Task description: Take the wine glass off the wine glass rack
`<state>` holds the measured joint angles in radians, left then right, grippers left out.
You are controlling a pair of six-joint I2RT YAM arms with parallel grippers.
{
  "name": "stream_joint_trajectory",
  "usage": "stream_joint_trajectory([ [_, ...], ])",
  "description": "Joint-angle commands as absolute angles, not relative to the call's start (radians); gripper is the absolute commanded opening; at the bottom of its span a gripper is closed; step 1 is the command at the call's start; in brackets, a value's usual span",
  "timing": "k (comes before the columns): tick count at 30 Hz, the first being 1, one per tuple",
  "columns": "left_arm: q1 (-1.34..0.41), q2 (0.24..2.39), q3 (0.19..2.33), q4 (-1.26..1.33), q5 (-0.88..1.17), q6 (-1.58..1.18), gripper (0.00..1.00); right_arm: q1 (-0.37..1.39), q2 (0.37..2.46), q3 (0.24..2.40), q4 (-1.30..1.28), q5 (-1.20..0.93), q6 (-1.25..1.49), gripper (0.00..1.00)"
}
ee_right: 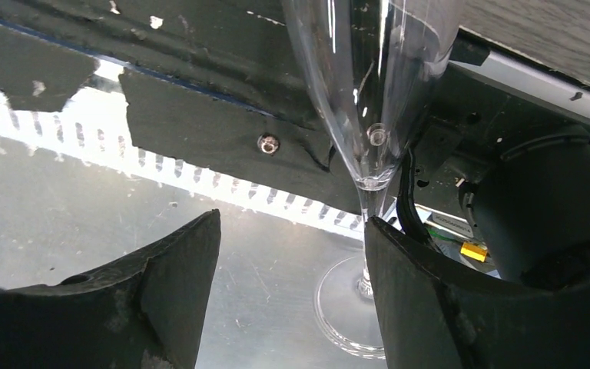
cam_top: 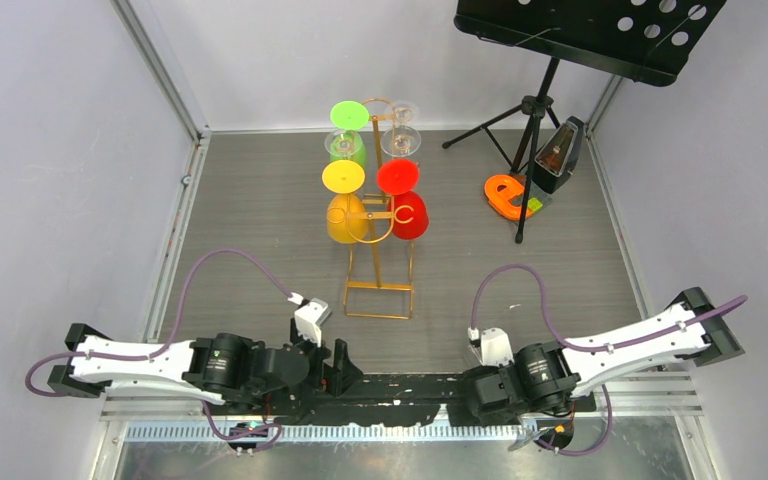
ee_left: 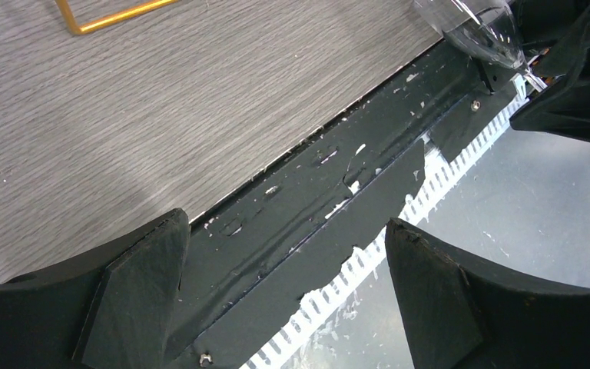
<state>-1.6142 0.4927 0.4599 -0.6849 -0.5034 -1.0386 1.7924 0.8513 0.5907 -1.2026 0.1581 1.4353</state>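
White-black arms (cam_top: 140,362), black joints, purple cables (cam_top: 222,254).

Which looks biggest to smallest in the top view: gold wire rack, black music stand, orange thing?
1. black metal music stand (its raised top is nearer the camera, so partly unsure)
2. tall gold wire wine glass rack
3. flat orange plastic thing

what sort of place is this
Probably a robot lab test cell: a left arm and right arm bolted at the table edge, plain white walls, and staged props like a gold glass rack and music stand.
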Motion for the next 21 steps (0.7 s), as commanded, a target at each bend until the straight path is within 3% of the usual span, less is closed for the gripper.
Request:
stream_joint_trajectory([
  [1,-1.611,0.484,0.485,-0.639,-0.515,-1.026,0.95,1.799,0.906,0.594,-1.294,0.186,1.428,0.75],
  [11,-1.611,0.502,0.477,-0.613,-0.482,-1.003,0.95,1.799,1.043,0.636,-1.303,0.206,1.443,0.79],
  [21,-1.611,0.425,0.442,-0.626,-0.477,-0.999,0.95,1.798,1.194,0.720,-1.179,0.198,1.376,0.66],
])
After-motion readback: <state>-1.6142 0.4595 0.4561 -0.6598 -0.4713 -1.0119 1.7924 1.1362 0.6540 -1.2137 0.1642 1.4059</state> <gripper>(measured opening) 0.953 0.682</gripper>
